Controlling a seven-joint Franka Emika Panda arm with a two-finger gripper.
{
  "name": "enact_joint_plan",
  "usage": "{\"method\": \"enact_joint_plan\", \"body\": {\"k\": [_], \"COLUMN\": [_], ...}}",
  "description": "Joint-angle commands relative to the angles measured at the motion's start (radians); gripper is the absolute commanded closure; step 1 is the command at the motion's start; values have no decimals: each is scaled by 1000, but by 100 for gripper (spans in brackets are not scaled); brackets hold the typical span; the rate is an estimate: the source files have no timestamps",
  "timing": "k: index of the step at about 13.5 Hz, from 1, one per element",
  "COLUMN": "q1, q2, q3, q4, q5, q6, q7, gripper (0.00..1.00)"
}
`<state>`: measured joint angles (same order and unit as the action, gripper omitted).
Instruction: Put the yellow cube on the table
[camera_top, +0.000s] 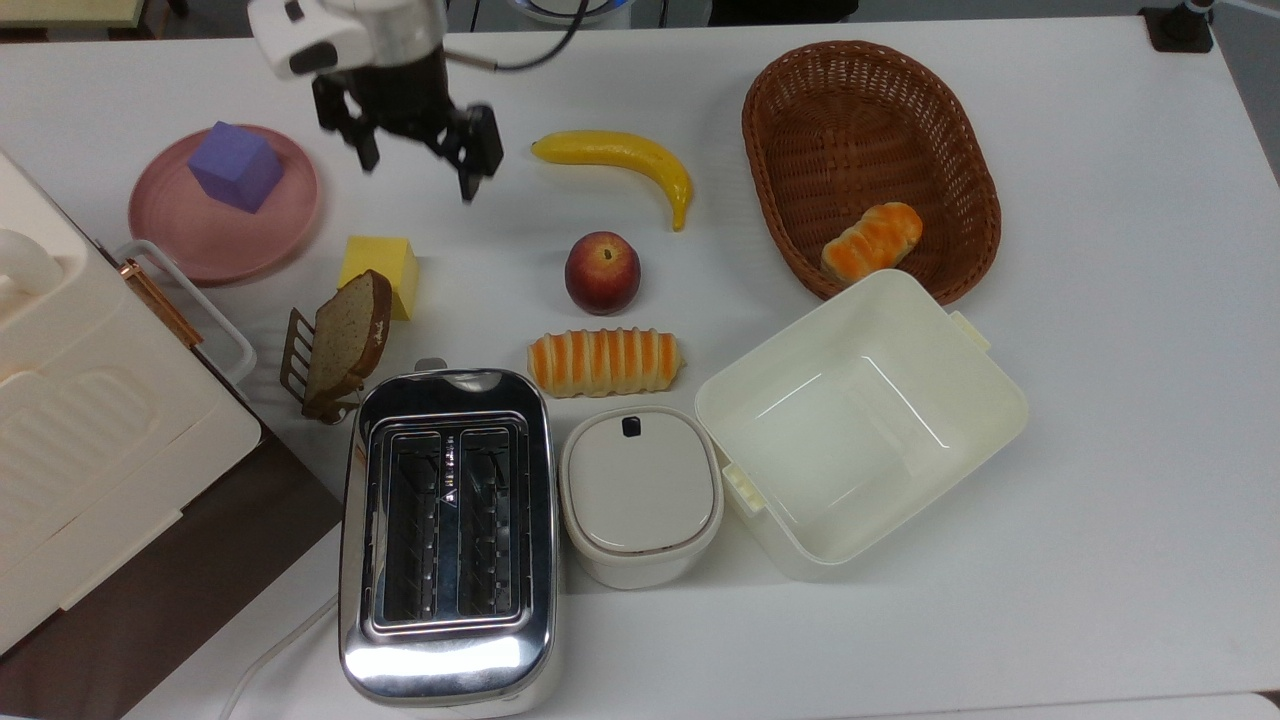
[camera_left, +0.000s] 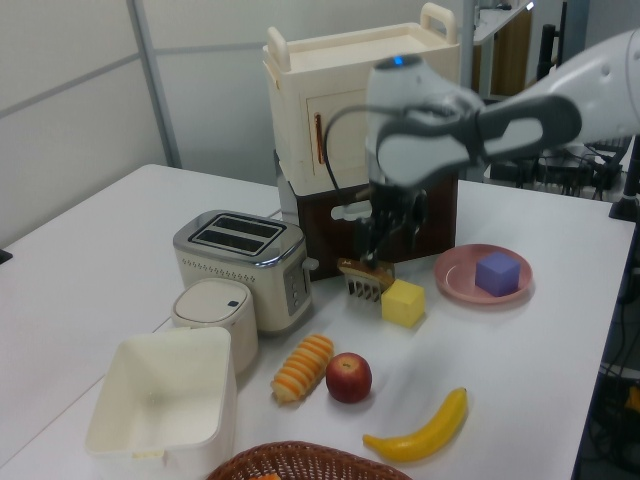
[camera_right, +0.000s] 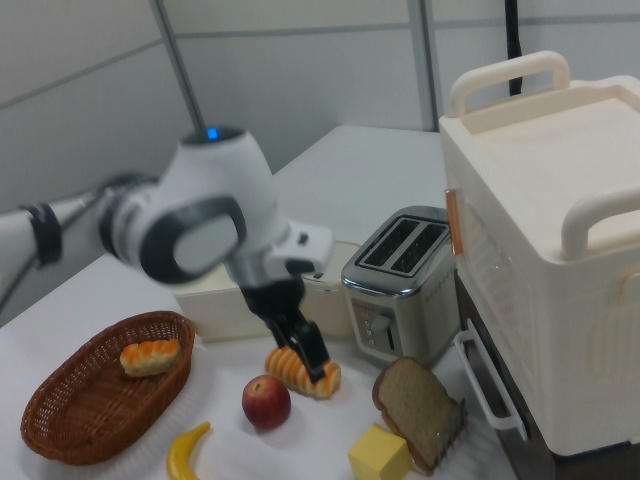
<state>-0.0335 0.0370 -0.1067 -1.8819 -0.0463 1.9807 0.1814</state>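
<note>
On the white table (camera_top: 1100, 300), in the top view, the yellow cube (camera_top: 381, 271) rested flat just beside the slice of brown bread (camera_top: 347, 336) standing in its small rack, near the rim of the round pink plate (camera_top: 190, 240) but off it. The gripper (camera_top: 420, 175) hung above the table, apart from the cube toward the top view's upper edge, its two dark fingers spread wide with nothing between them.

The top view showed the purple cube (camera_top: 237, 166) sitting on the plate and the toaster's (camera_top: 447, 530) two open slots. The left view gave the heights instead: the gripper (camera_left: 388, 245) was raised clear above the yellow cube (camera_left: 403, 302), in front of the tall cream cabinet (camera_left: 350, 100). The right view showed the cube (camera_right: 379, 456) sitting on the table right beside the bread (camera_right: 418, 410), and the arm's rounded white and grey casing.

The cube looked matte with crisp edges. The toaster was mirror-bright metal, the basket (camera_top: 870, 160) brown woven wicker, the banana (camera_top: 620, 160) smooth and curved, the apple (camera_top: 602, 272) round and red, and the bread roll (camera_top: 605, 361) ridged with orange stripes.
</note>
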Motion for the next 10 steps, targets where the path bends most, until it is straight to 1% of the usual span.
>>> {"method": "enact_joint_plan", "body": {"k": [1,3,4,6,7,10], "q1": [1,-20,-23,-40,-48,-51], "q2": [-87,-126,-121,-120,-118,-115], "q3": [21,42,64,129,133,122], "q4": [182,199,211,207,207,207], "q5": [-4,11,10,2,5,13], "q6": [-334,-356,-365,-365,-365,-359], "q7": [20,-2,0,-2,-5,-11], "gripper": [0,0,0,0,0,0]}}
